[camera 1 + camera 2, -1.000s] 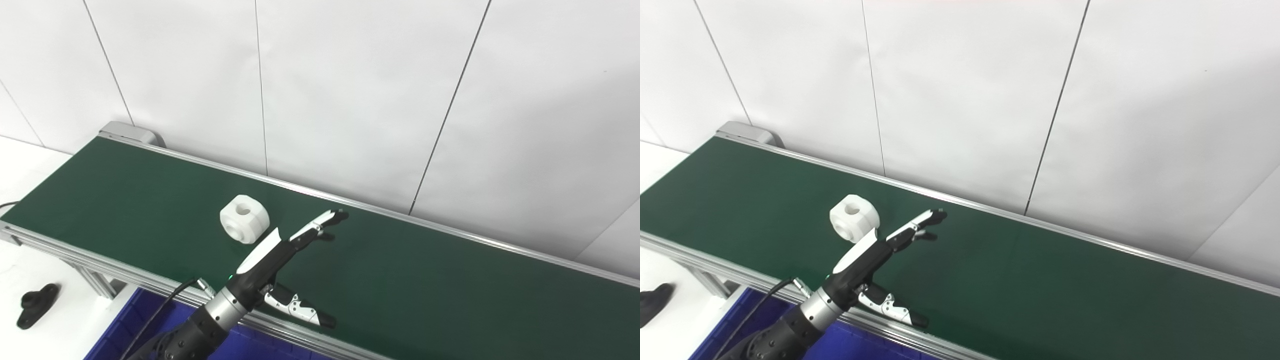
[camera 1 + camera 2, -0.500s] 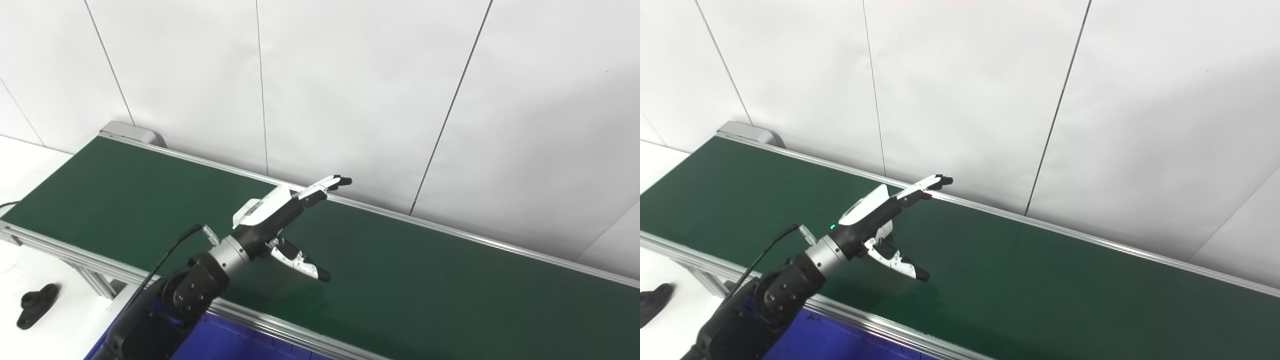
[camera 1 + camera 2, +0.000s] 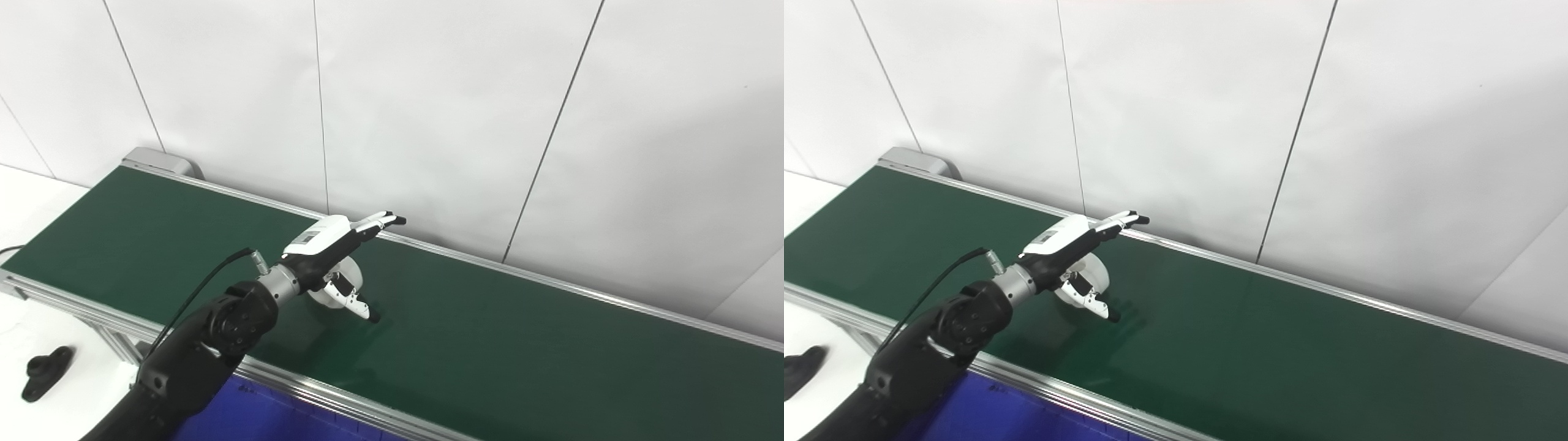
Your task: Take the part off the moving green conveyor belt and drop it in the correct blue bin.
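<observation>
Now my left hand [image 3: 334, 257] reaches out over the belt [image 3: 520, 343], fingers [image 3: 380, 220] stretched straight toward 2 o'clock and thumb [image 3: 355, 303] pointing down toward 5 o'clock, spread wide and gripping nothing. The part [image 3: 349, 283], a white round piece, sits on the belt directly beneath my palm, in the gap between fingers and thumb. Only its 3 o'clock side and its lower edge show past my hand; whether my thumb touches it I cannot tell. The thumb tip lies just beside the part at its 4 o'clock. At 6 o'clock of my hand, below the belt's near rail, a strip of the bin [image 3: 269, 419] shows blue. A small black piece [image 3: 43, 370] lies on the white table [image 3: 37, 208] well off at 8 o'clock. My right hand is out of sight.
</observation>
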Controlling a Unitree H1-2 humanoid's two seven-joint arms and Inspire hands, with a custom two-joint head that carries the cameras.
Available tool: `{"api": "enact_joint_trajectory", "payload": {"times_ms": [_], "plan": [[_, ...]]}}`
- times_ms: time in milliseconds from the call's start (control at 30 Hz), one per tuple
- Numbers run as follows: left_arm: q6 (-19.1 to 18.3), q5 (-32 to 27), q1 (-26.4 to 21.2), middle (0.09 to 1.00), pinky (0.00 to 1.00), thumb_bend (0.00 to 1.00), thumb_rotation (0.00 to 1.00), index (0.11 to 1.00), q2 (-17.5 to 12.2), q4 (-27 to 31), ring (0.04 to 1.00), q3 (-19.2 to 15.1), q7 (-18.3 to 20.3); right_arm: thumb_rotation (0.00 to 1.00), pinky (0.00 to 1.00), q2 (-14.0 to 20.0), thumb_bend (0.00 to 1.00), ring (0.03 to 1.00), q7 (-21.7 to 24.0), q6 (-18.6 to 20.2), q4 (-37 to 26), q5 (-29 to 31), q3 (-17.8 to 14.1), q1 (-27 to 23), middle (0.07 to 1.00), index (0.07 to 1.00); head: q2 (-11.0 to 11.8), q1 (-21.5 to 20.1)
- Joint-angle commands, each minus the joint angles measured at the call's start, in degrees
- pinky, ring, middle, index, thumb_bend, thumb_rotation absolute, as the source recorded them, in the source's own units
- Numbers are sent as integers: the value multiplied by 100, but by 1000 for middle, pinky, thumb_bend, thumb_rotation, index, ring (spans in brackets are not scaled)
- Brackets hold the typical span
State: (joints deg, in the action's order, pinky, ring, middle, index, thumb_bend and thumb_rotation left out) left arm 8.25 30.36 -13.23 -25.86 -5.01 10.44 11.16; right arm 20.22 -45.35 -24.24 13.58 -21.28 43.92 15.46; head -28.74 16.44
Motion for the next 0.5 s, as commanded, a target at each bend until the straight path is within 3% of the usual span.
{"api": "enact_joint_trajectory", "payload": {"times_ms": [0,267,467], "plan": [[121,141,-270,976,891,911,46,929,-167,10,908,-26,-146,516,799,-11,868,847,-77,-268,-136,-37,0,-25,863,911,-5,-7],[91,860,-411,977,995,953,38,923,-298,-208,972,134,-185,523,780,-41,872,837,-66,-268,-129,-59,-25,-13,861,908,-8,-2],[-27,1172,-435,981,1000,939,23,907,-392,-419,997,305,-129,525,783,-64,874,842,-34,-268,-171,-41,-67,24,863,911,-16,-15]]}}
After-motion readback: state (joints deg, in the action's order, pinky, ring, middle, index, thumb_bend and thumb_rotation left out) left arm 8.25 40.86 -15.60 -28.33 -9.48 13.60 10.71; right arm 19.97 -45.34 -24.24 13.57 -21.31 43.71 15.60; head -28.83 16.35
